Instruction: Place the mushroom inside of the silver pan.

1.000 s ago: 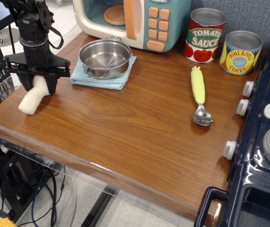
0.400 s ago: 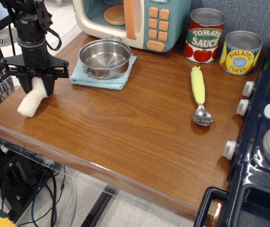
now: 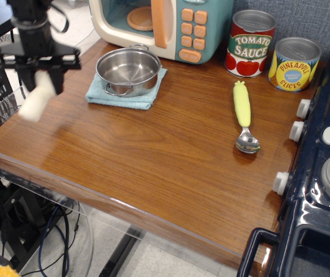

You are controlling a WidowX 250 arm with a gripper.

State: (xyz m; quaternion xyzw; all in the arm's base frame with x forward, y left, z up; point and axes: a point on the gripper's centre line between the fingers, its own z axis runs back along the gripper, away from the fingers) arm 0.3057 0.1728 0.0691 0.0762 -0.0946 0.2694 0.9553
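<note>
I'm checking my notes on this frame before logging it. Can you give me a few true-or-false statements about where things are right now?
1. The gripper holds the mushroom above the table. True.
2. The pan already has the mushroom in it. False: the pan is empty.
3. The pan sits on a blue cloth. True.
4. The spoon lies inside the pan. False: it lies on the table, below the cans.
5. The tomato sauce can stands to the left of the pineapple can. True.
</note>
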